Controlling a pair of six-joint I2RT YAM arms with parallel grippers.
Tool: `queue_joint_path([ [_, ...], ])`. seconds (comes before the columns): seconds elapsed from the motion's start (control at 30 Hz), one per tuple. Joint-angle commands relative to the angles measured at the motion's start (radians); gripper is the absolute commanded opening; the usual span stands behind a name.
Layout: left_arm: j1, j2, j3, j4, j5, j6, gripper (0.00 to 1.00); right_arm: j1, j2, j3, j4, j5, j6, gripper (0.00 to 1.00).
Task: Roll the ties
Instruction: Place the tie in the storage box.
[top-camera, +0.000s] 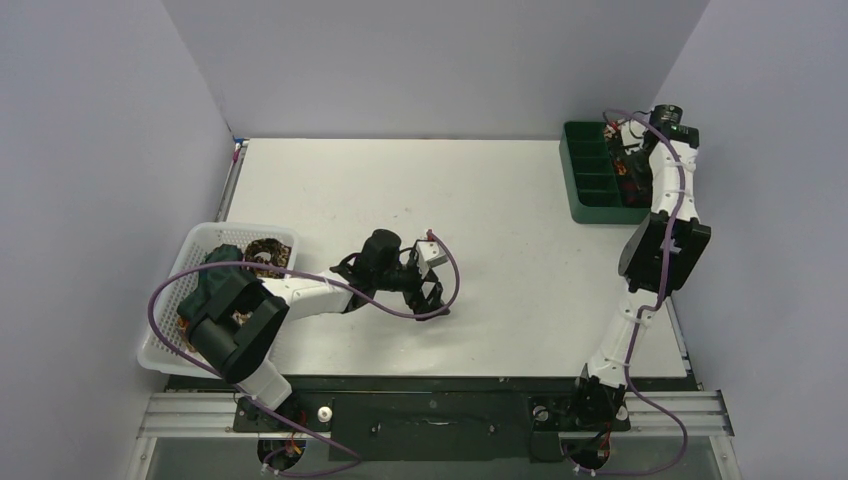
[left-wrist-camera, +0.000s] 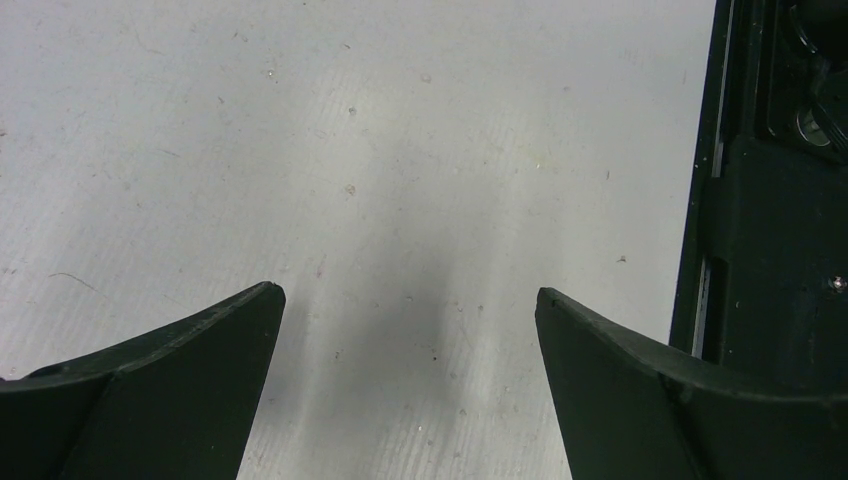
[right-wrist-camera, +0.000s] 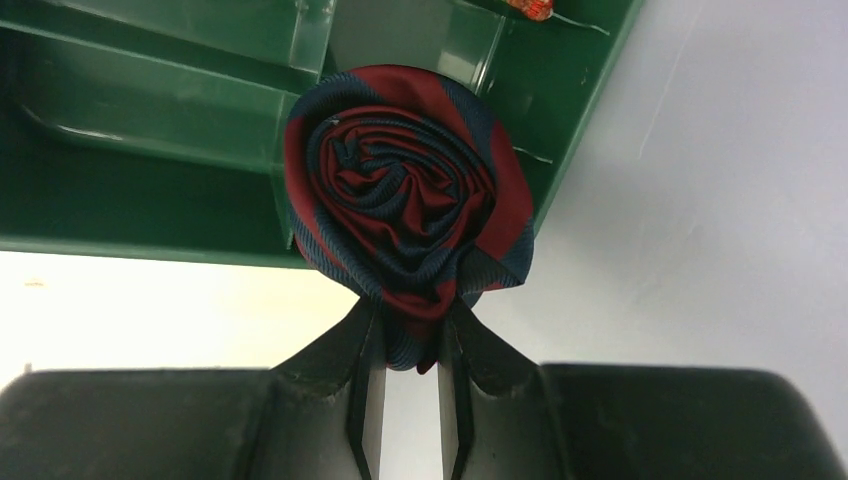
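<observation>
From above, your left arm (top-camera: 300, 292) lies low over the near-left part of the white table (top-camera: 480, 190). The left gripper (top-camera: 432, 290) points right above bare tabletop. At the near-left edge, the white mesh basket (top-camera: 165, 345) holds a heap of ties. A brown-gold patterned tie (top-camera: 266, 250) shows at its far side, with a dark green tie (top-camera: 222, 258) just beside it. Your right arm (top-camera: 655, 250) stretches to the far-right corner, where the dark green plastic compartment tray (top-camera: 585, 190) sits along the table's right edge.

From the left wrist, you see the two black fingers (left-wrist-camera: 180, 390) spread wide, with only scuffed white table between them. A black rail (left-wrist-camera: 760, 220) runs down the right side.

From the right wrist, the right gripper (right-wrist-camera: 408, 325) is pinched on the lower edge of a navy necktie with red stripes (right-wrist-camera: 405, 190), wound into a tight spiral. The roll faces the camera at the tray's rim, in front of a divider between two compartments. You cannot tell whether it touches the tray.
</observation>
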Motion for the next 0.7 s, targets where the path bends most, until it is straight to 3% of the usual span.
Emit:
queue_joint_path([
  [0.0,0.004,-0.018,-0.001,0.041,0.015,-0.01,0.97,0.03,-0.127,-0.09,0.183,0.062,-0.228,0.0],
  [0.3,0.005,-0.018,-0.003,0.056,0.005,-0.019,0.97,0.053,-0.226,-0.235,0.247,-0.112,-0.815,0.0],
  [0.67,0.007,-0.023,-0.004,0.044,-0.014,-0.013,0.97,0.078,-0.264,-0.359,0.227,-0.166,-1.138,0.0],
])
